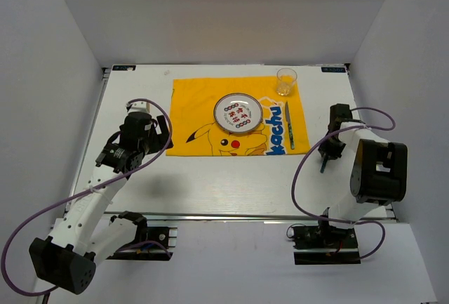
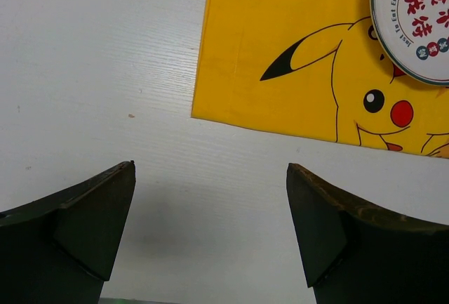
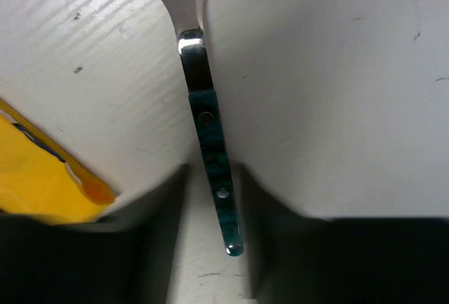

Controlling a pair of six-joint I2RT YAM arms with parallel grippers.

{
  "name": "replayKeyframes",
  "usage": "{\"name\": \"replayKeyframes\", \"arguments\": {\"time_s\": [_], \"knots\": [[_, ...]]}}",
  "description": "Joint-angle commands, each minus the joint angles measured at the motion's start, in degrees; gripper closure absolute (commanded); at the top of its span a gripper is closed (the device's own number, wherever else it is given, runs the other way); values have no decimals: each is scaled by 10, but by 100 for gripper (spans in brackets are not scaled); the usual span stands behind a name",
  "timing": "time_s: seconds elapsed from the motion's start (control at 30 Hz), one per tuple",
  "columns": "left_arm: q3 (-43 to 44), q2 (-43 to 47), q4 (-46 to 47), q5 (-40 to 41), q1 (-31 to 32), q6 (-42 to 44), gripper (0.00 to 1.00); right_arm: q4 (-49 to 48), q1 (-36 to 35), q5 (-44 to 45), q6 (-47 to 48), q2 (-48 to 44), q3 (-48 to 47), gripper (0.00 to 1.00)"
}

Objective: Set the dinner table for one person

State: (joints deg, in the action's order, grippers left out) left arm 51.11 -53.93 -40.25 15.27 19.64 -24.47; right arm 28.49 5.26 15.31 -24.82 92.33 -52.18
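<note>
The white dinner table point(image 1: 210, 184) carries a yellow cartoon cloth point(image 1: 193, 107). On the cloth are a patterned plate point(image 1: 238, 112), a knife point(image 1: 287, 120) to its right and a clear glass point(image 1: 286, 81) at the far right corner. My right gripper point(image 1: 327, 154) is low over the table, right of the cloth. In the right wrist view its jaws point(image 3: 214, 177) stand slightly apart on either side of a teal-handled metal utensil point(image 3: 210, 142) lying on the table. My left gripper point(image 1: 149, 120) is open and empty above bare table, left of the cloth point(image 2: 280, 51); it also shows in the left wrist view point(image 2: 210, 234).
White walls close in the table at the left, right and back. A metal rail point(image 1: 231, 216) runs along the near edge. Purple cables loop beside both arms. The plate's rim shows in the left wrist view point(image 2: 414, 16).
</note>
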Motion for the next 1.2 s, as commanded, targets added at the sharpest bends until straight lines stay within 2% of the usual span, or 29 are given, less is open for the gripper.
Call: {"name": "replayKeyframes", "arguments": {"time_s": [0.0,0.03,0.17,0.27,0.33,0.43,0.57,0.67,0.7,0.73,0.83,0.87,0.93,1.0,1.07,1.1,1.17], "knots": [[1,9,-1,6,2,2,2,-18,5,2,0,15,-8,74],[1,9,0,6,2,2,2,-19,5,1,-2,14,-4,100],[1,7,2,6,2,2,2,-6,3,9,-12,-9,1,100],[1,3,2,6,2,2,2,9,-7,25,-21,-70,-5,100],[2,1,1,6,2,0,2,9,-18,2,-26,-123,-10,100],[3,-3,3,2,2,0,2,-10,-51,-69,-35,-155,-22,100],[8,-6,-4,25,2,-8,2,-22,-157,-87,-65,-125,-57,100],[8,1,-11,46,2,-21,2,-40,-232,-92,-104,-80,-104,100],[7,2,-9,51,2,-22,2,-47,-287,-89,-115,-43,-122,100],[6,3,-8,51,-3,-22,2,-51,-306,-90,-124,-24,-142,100],[7,-6,-11,55,-3,-24,2,-63,-394,-91,-165,60,-242,100],[7,-14,-11,55,-3,-24,2,-63,-428,-87,-183,105,-306,100],[8,-21,-13,56,-3,-25,2,-60,-486,-87,-201,155,-374,100],[8,-25,-15,61,-3,-26,2,-35,-526,-78,-227,243,-498,100],[7,-27,-15,64,-3,-27,2,24,-540,-77,-240,336,-593,100],[7,-26,-16,66,-3,-28,2,38,-551,-79,-244,367,-674,100],[6,-25,-16,67,-3,-28,2,67,-554,-84,-246,428,-738,100]]}}
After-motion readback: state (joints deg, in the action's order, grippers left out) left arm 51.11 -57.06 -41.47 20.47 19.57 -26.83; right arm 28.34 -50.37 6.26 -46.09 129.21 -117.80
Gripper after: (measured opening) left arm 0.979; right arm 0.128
